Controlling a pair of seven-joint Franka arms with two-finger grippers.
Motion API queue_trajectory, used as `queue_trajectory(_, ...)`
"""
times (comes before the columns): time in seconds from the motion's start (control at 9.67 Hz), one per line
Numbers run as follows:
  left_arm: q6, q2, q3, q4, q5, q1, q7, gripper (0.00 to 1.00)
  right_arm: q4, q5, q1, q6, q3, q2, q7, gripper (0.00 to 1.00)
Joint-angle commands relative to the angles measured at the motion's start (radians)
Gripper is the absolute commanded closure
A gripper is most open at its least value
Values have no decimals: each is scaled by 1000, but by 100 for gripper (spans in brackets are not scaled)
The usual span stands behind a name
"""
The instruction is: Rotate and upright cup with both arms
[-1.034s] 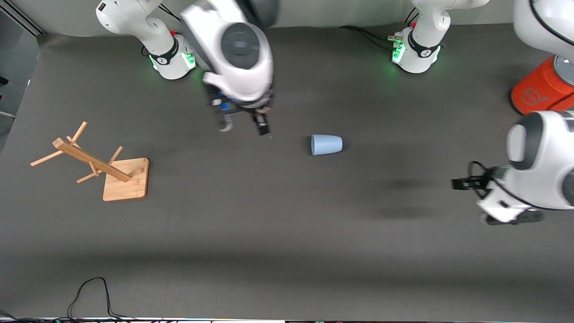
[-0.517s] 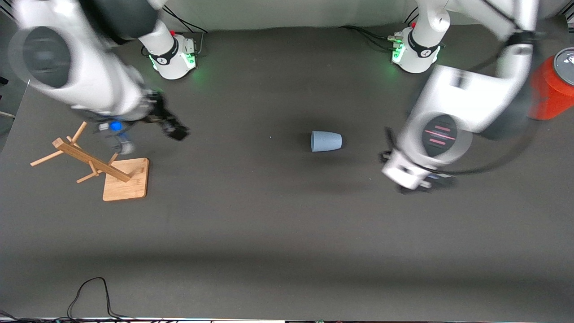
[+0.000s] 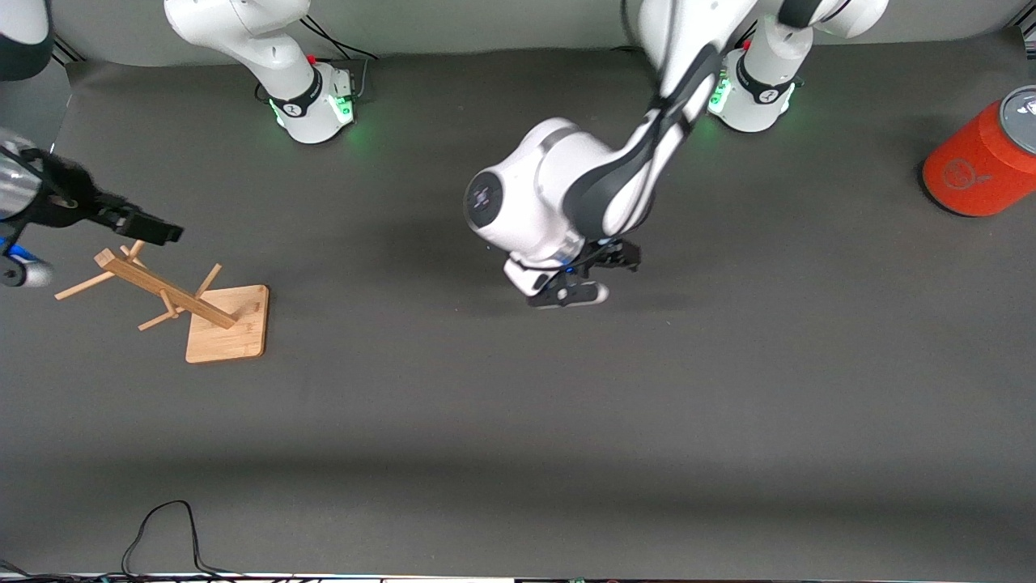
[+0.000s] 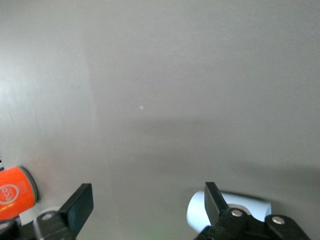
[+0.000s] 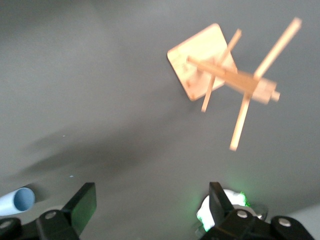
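Left claw (image 4: 145,210) over cup (image 4: 197,212); right claw (image 5: 150,205) above rack (image 3: 174,295).

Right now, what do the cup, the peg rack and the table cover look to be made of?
cup: pale blue, even matte surface without gloss, probably plastic; it lies on its side under the open left gripper.
peg rack: light wood, maybe bamboo, judging by its tan colour and square slab base.
table cover: dark grey, dull and faintly creased, likely fabric or soft mat.
The open right gripper hangs above the rack.

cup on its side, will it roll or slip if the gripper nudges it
Likely rolls: the cup lies on its side on the flat mat. Its taper should curve that roll. It looks light, so the open left gripper could easily shove it.
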Motion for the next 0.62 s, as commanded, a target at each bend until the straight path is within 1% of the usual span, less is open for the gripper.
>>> queue_trajectory(0.0, -40, 65, 18, 81, 32, -38, 128, 6, -164, -33, -96, 132, 73, -103, -204, 0)
queue_trajectory(0.1, -40, 79, 16, 68, 34, -61, 139, 6, -171, -34, -173, 154, 132, -103, -274, 0)
queue_trajectory(0.21, -31, 87, 16, 36, 48, -84, 147, 5, -174, -36, -213, 179, 165, -100, -304, 0)
queue_trajectory(0.31, -2, 87, 16, -3, 67, -101, 168, 5, -179, -36, -217, 197, 168, -99, -353, 0)
queue_trajectory(0.52, 4, 111, 8, -16, 63, -117, 173, 6, -180, -63, -206, 228, 168, -88, -387, 0)
